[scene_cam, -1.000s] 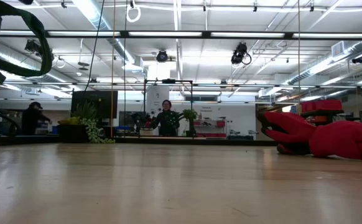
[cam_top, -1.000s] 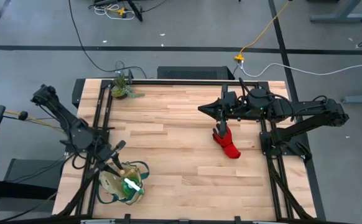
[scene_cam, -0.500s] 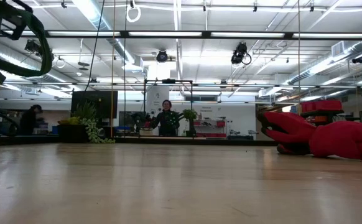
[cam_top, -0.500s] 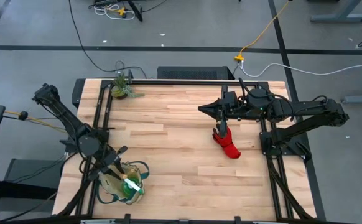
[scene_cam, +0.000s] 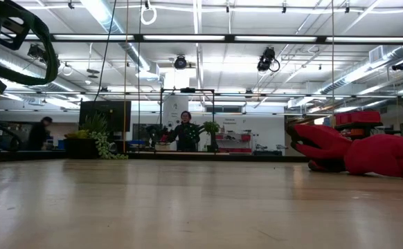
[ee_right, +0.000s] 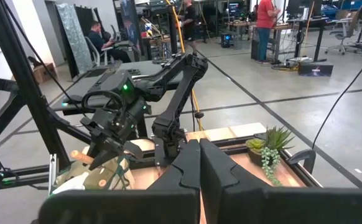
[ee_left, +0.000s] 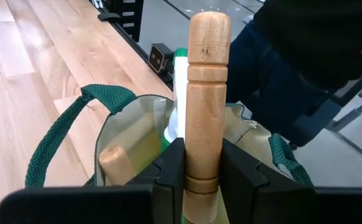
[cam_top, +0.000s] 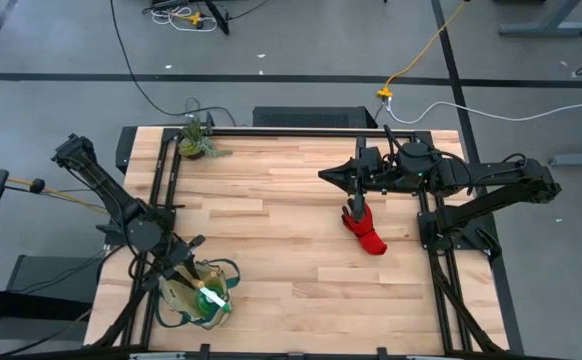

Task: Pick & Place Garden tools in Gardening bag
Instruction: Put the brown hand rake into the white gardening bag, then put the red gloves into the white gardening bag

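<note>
The beige gardening bag point(cam_top: 199, 297) with dark green trim stands at the table's near left; it also shows in the left wrist view point(ee_left: 125, 134). In it are a wooden handle point(ee_left: 115, 163) and a green-and-white item point(ee_left: 180, 81). My left gripper point(cam_top: 188, 262) is over the bag's mouth, shut on a wooden-handled tool point(ee_left: 204, 93). The black-and-red glove bundle point(cam_top: 365, 231) lies on the table at centre right. My right gripper point(ee_right: 199, 165) is shut and empty, just beyond the glove's far side, pointing toward the table's left. My left gripper pinches the tool's wooden handle between its two fingers at the ringed part point(ee_left: 201, 177). The handle stands across the fingers and sticks up above them, with its rounded free end point(ee_left: 209, 28) over the bag's mouth. The fingers slant down from the far left. The tool's working end is hidden.
A small potted plant point(cam_top: 195, 140) stands at the far left corner. Black frame rails point(cam_top: 161, 190) run along the table's left and right sides. Bare wood lies between the bag and the glove. People show in the room beyond.
My left gripper has moved a little toward the table's near edge, closer over the bag, still holding the wooden-handled tool. The bag's green handle has shifted slightly in the low view.
</note>
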Controlling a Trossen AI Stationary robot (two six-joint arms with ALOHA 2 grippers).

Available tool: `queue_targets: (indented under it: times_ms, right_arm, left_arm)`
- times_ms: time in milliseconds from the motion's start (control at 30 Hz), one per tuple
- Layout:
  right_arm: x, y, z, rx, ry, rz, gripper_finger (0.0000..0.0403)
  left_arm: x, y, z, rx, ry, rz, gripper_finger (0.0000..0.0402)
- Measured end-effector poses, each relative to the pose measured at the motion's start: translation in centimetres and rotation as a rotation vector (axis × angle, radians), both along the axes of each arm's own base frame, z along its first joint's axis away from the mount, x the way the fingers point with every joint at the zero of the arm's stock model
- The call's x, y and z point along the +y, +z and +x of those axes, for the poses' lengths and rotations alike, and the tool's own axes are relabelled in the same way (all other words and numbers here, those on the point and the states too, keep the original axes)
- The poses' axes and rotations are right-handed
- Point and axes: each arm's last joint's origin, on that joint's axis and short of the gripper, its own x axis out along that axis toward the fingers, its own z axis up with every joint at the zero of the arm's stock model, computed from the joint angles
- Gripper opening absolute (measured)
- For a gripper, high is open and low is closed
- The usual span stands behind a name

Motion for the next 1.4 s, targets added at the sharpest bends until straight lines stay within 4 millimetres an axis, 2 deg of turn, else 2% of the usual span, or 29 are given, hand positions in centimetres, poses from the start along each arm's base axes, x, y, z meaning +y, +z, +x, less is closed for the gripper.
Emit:
queue_targets:
  times_ms: [567,1067,1400]
  right_arm:
    - [0.01,0.0,0.0,0.0,0.0,0.0,0.0]
    - [0.0,-0.01,0.0,0.001,0.0,0.0,0.0]
    - [0.01,-0.01,0.0,0.001,0.001,0.0,0.0]
  left_arm:
    - [0.01,-0.04,0.03,0.025,0.021,-0.022,0.0095]
    - [0.14,-0.31,0.0,0.063,0.06,-0.019,0.0167]
    - [0.14,-0.31,0.0,0.063,0.06,-0.019,0.016]
